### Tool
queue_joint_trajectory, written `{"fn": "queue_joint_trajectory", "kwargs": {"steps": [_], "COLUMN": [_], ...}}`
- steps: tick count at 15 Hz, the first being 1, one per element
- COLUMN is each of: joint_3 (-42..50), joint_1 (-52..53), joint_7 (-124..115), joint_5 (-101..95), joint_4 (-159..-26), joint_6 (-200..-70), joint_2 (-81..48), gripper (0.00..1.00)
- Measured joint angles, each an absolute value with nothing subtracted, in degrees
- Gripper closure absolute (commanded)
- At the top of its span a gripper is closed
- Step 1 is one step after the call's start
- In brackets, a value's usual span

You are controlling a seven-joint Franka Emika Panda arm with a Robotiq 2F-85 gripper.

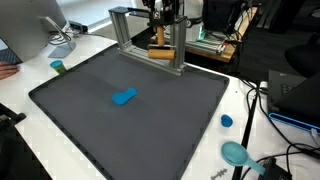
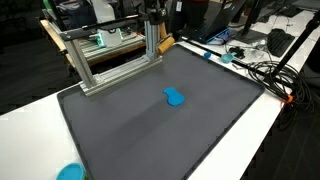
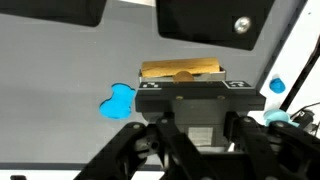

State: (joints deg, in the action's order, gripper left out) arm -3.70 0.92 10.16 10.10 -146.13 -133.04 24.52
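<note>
At the far left of the white table, a small teal cylinder (image 1: 58,67) stands just off the dark grey rubber mat (image 1: 90,130). On the mat, well apart from the arm, lies a bright blue plastic lump (image 1: 124,97). Further right, a silver aluminium frame (image 1: 120,35) stands at the mat's far edge. The black Robotiq gripper (image 1: 164,30) hangs inside its opening, with a round tan wooden roller (image 1: 160,53) well below its fingertips, low between the uprights. The wrist view shows the roller beyond the fingertips, and the jaws clamp its upright handle. Right of the mat sit a small blue lump (image 1: 227,121) and loose black cables (image 1: 262,100).

The risk, I judge, is the tight frame. A sideways move could knock the roller or a finger against an upright. If the grip is loose, the roller could twist free and drop.
</note>
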Motion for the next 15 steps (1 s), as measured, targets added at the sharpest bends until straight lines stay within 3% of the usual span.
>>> {"fn": "queue_joint_trajectory", "kwargs": {"steps": [1,9,15], "joint_3": [-4.0,-4.1,-4.4], "joint_1": [1.0,-0.3,-0.5], "joint_7": [9.4,-0.8,-3.2], "joint_5": [10.0,2.2,-0.5], "joint_4": [-147.0,-147.7,-146.6], "joint_6": [-133.1,-131.5,-119.5], "joint_2": [26.0,28.2,35.8], "gripper": [0.78,0.78,0.78]}}
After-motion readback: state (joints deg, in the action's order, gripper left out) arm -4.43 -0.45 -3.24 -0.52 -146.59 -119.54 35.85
